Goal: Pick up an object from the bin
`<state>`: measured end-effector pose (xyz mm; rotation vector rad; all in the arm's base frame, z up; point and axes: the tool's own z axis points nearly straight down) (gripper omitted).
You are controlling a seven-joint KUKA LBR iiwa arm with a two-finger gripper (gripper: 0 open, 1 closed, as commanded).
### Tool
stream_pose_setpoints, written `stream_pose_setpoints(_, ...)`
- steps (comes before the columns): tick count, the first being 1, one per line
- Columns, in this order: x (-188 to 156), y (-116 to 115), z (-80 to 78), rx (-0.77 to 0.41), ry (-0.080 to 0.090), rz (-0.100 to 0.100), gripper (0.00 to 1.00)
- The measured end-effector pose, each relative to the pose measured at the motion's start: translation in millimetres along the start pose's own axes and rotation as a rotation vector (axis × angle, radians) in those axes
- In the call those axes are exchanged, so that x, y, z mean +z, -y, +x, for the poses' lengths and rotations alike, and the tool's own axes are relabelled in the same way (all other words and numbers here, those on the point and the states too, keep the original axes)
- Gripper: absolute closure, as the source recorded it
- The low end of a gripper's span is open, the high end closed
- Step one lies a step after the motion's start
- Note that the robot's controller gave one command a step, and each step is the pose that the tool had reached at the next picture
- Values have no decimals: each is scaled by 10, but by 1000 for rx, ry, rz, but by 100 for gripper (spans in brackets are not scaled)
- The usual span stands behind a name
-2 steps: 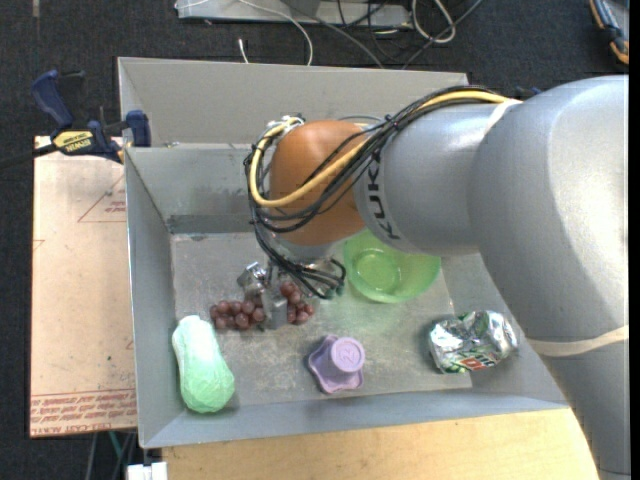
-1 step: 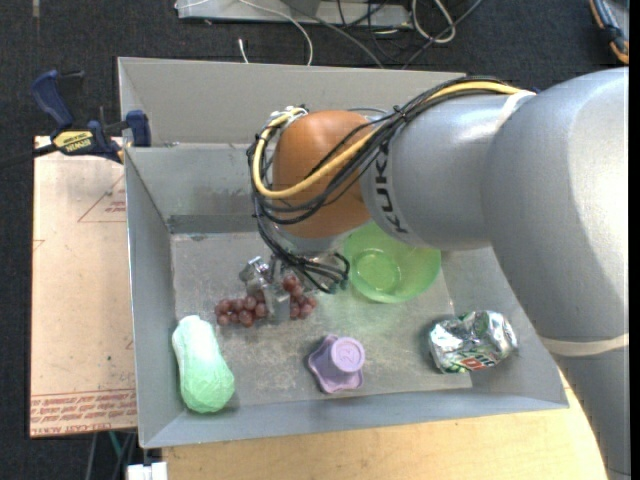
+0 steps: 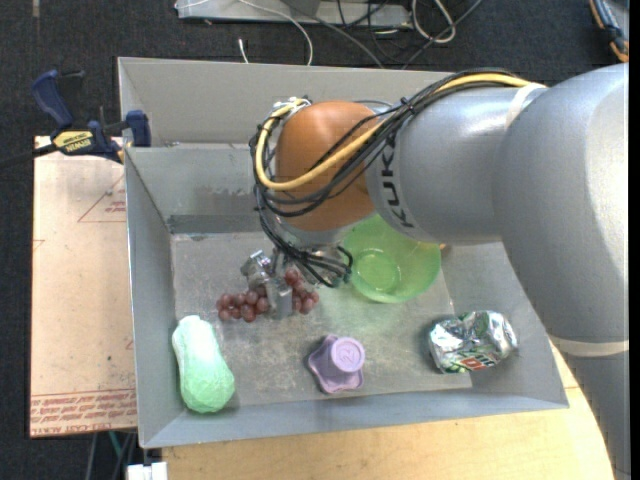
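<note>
The grey metal bin [image 3: 150,268] held five loose things on its floor, well apart for the most part; the arm [image 3: 480,168] reached in from the right, its wrist under an orange cover [image 3: 320,163] looped with black and yellow cables [image 3: 262,158]. The gripper [image 3: 273,283] was down at the floor near the middle of the bin, a little to the left, right upon a bunch of dark red grapes [image 3: 240,307]; the bunch lay against it and trailed off to its left and near side, with a few grapes also at its right. Whether the claw was spread or pressed together on the bunch I cannot tell (the metal parts and the grapes ran into one another there); nothing was lifted, and the grapes rested on the floor. Just to the right of the gripper stood a pale green bowl [image 3: 395,268], mouth upward, its far rim hidden under the arm. On the near side, a purple flower-shaped cap [image 3: 337,363] lay about mid-width; a light green oblong lump [image 3: 204,364] lay in the near left corner, close to the left wall; a crushed silver can [image 3: 470,341] with green and red print lay at the near right, below the arm.
</note>
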<state>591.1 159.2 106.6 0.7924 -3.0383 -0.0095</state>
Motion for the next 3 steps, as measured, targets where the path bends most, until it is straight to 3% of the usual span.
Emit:
stream_pose_setpoints(2,-295,-9,-3,1,1,-1,100)
stream_pose_setpoints(3,-644,-16,0,2,0,-2,100)
